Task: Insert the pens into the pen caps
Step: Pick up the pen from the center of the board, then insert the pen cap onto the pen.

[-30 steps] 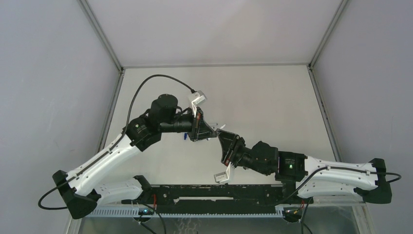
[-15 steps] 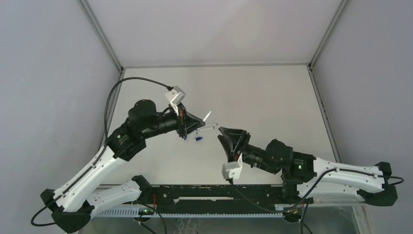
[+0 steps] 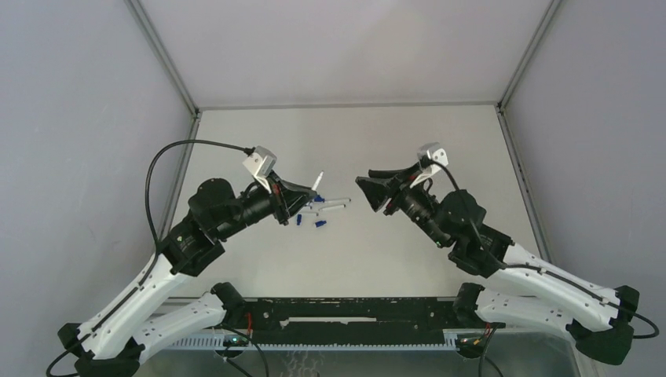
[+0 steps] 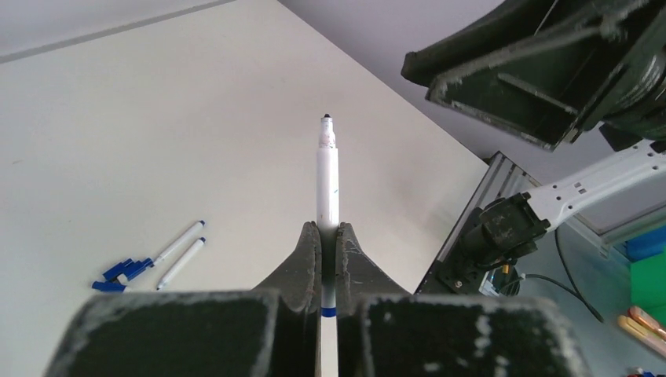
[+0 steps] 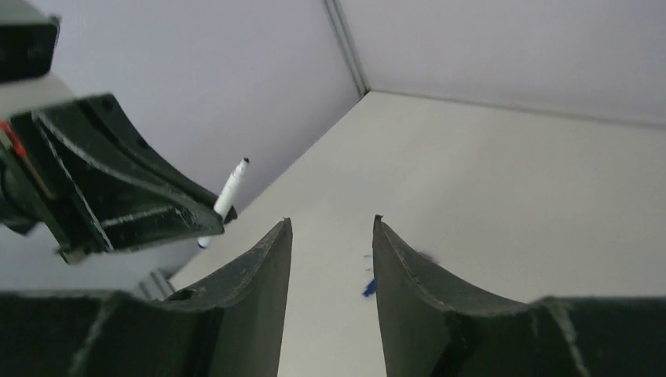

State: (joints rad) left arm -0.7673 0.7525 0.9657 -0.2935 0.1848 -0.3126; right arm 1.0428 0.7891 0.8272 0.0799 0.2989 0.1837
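My left gripper is shut on a white pen. The pen's dark tip is bare and points away from the fingers. Three more pens lie on the table beside small blue pen caps. My right gripper hovers open to the right of them, facing the left gripper, with nothing between its fingers. In the right wrist view one blue cap shows past the right finger, and the held pen sticks out of the left gripper at the left.
The white table is walled by grey panels on three sides. A black rail with both arm bases runs along the near edge. The pens and caps lie between the two grippers, left of centre.
The two grippers met at the table's middle a second ago and have since drawn apart. The left went back left with the pen. The right opened and swung up and to the right.
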